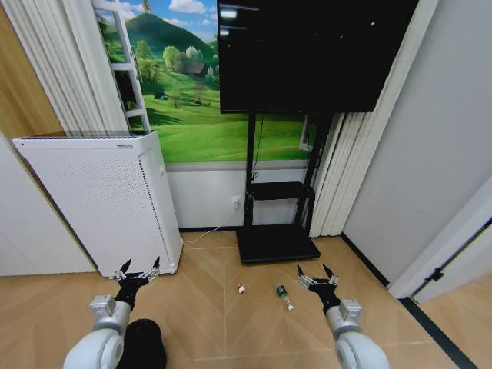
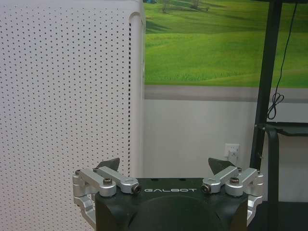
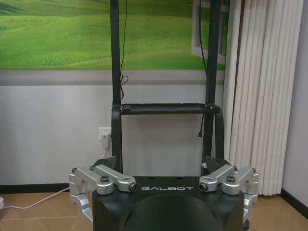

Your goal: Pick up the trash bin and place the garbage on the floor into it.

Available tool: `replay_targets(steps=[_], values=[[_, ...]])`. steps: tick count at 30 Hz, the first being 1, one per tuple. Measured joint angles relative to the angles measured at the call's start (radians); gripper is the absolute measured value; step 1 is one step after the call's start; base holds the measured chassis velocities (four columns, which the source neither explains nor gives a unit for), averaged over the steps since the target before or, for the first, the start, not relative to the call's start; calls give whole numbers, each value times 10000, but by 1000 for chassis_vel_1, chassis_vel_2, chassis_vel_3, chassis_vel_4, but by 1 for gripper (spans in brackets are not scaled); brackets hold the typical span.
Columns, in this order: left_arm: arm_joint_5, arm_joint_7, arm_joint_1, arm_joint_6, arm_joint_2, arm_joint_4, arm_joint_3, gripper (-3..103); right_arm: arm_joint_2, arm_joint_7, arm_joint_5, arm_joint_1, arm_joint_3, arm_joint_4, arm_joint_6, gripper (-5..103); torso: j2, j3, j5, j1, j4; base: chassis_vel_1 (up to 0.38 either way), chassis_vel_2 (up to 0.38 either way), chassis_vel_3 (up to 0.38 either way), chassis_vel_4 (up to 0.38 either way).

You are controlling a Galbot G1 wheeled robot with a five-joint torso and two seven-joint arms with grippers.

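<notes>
At the far left of the head view stands a tall white perforated appliance (image 1: 100, 200), box-shaped and matte, on a herringbone wood floor (image 1: 231, 307). Just below its lower right corner the left hand (image 1: 138, 270) hangs above the floor, its two dark pointed fingers spread wide with nothing between them; the left wrist view shows the same splayed silver linkages facing the appliance's dotted panel. At the bottom edge, lower left, sits the trash bin (image 1: 144, 344), a small round black wastebasket, partly hidden behind the left arm's pale rounded shell.

Toward the centre of the floor lies the garbage: a white-and-red crumpled scrap (image 1: 241, 289), then a small clear bottle with a green label (image 1: 284, 296) lying on its side. Behind them a black TV stand (image 1: 277, 223) rises on a flat base, under a dark screen and a green meadow mural.

At lower right the right hand (image 1: 317, 278) hovers near the bottle, fingers equally wide, holding nothing.

Nothing looks grasped yet, so the task seems at its opening step. Taking the bin would probably call for the left hand to drop back and down onto its rim.
</notes>
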Motion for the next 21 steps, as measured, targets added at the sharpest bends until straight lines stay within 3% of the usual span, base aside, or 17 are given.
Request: replay_targets(steps=[21], values=[[26,118,-25,-134,-80,151,-8,100,70,12,-23,-91,96,-7,103,100,0,1,0,1,-3,3,-3,-1,2]])
